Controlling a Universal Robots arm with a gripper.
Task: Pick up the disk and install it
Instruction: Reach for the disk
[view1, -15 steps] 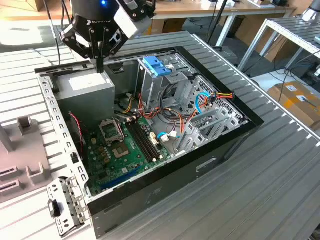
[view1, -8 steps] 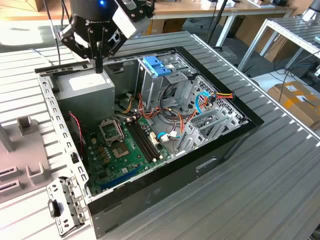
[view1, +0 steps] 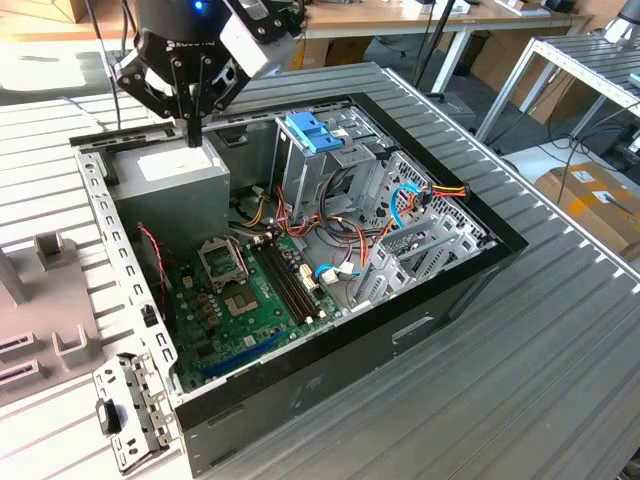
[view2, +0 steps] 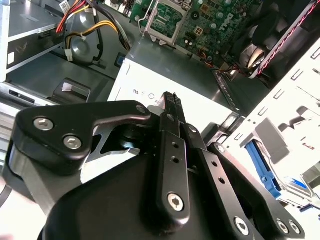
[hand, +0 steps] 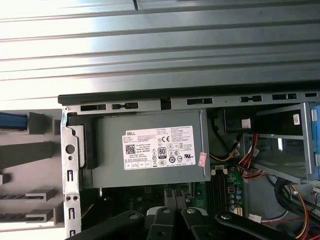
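Exterior view: the gripper (view1: 192, 138) is hovering over the PSU (view1: 165, 175) at the far corner of the open PC case (view1: 330, 370). Its tips are looking pinched together w/ nothing between them. The blue latch (view1: 313, 132) sitting on the drive cage (view1: 345, 165) isn't the target.

Second wrist view: the fingers (view2: 172, 130) are pressing flush against each other, empty, above the PSU's pale top. Beyond the case's white rear wall (view2: 295, 100) a blue-edged piece is showing, prob. the disk (view2: 260, 167), though I can't confirm it.

First wrist view: that blue edge, likely the disk (hand: 12, 120), is resting at the grey rack (hand: 30, 150) outside the case, well apart from the claw.

Judgement: this is looking like the approach stage, w/ nothing grasped yet. To do it well, the claw needs opening before going down. It should be travelling high enough to clear the rear wall. It should be gripping the carrier's plastic sides, not the label face, and keeping the disk level so it isn't twisting in the rack.
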